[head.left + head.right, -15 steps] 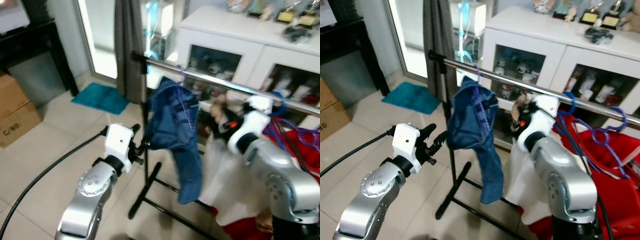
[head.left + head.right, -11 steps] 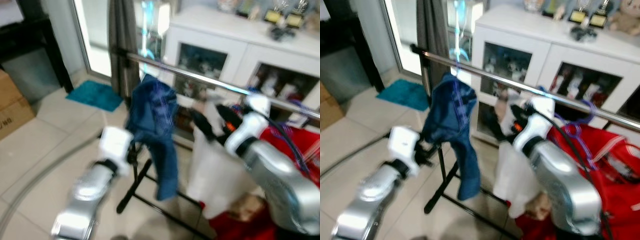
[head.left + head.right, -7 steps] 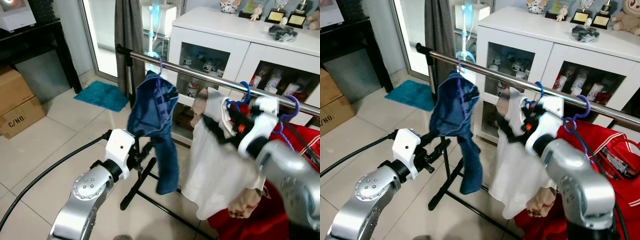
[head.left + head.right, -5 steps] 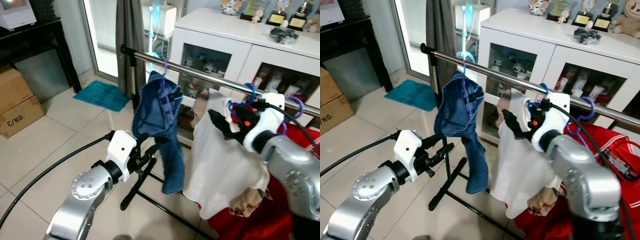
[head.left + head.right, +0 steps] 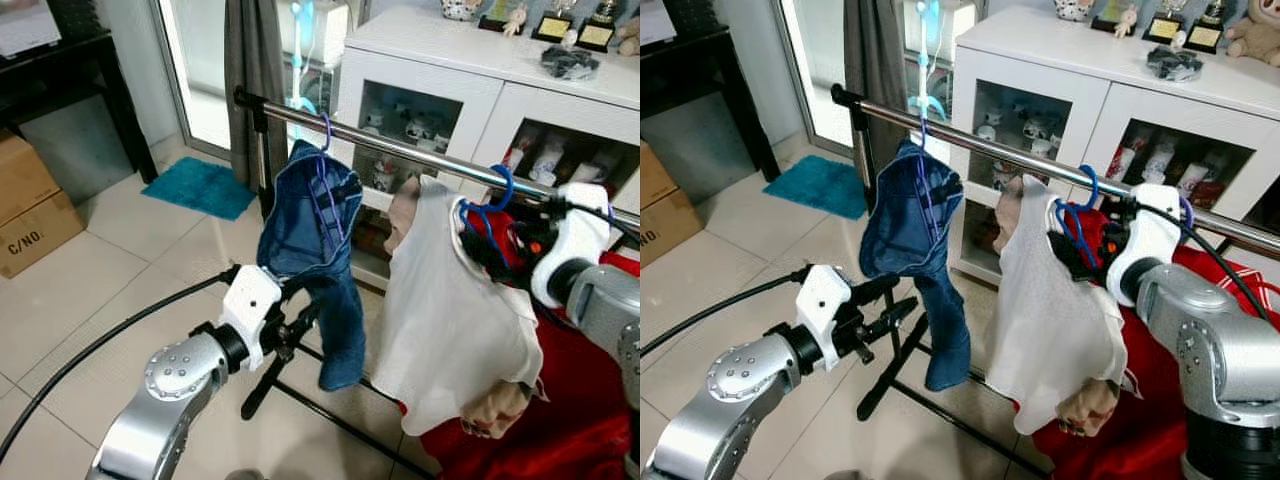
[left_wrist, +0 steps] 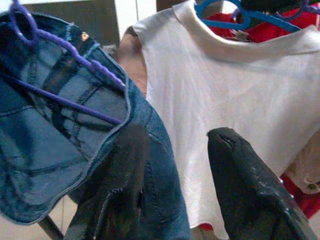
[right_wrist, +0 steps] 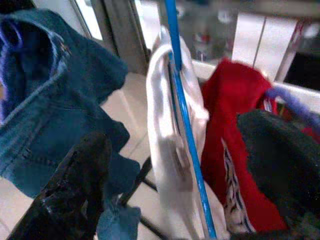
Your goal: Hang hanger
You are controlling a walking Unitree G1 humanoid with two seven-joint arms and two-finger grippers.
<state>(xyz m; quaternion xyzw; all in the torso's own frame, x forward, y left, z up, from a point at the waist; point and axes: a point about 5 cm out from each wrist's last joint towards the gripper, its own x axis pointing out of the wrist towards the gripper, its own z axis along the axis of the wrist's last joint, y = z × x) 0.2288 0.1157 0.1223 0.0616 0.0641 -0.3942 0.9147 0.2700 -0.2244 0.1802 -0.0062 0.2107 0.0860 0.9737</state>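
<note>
A blue hanger (image 5: 482, 212) carrying a white shirt (image 5: 450, 320) hangs by its hook on the chrome rail (image 5: 400, 150). My right gripper (image 5: 485, 258) is at the shirt's collar, open. In the right wrist view its two fingers (image 7: 75, 195) stand wide apart with the blue hanger (image 7: 186, 130) between them, untouched. Left of the shirt, blue jeans (image 5: 310, 220) hang on a purple hanger (image 6: 60, 55). My left gripper (image 5: 890, 305) is low beside the jeans, open and holding nothing, its fingers (image 6: 245, 185) pointing at the jeans and shirt.
Behind the rail stands a white cabinet (image 5: 450, 70) with glass doors. Red clothing (image 5: 565, 430) hangs from the rail at the right. The rack's black base (image 5: 265, 385) rests on the tiled floor. A cardboard box (image 5: 35, 215), a teal mat (image 5: 200, 190) and a black cable (image 5: 90, 355) are at the left.
The white shirt and its hanger were already up at the rail, and the hook now sits on it. My right wrist has since drawn back to the right. The camera shifted.
</note>
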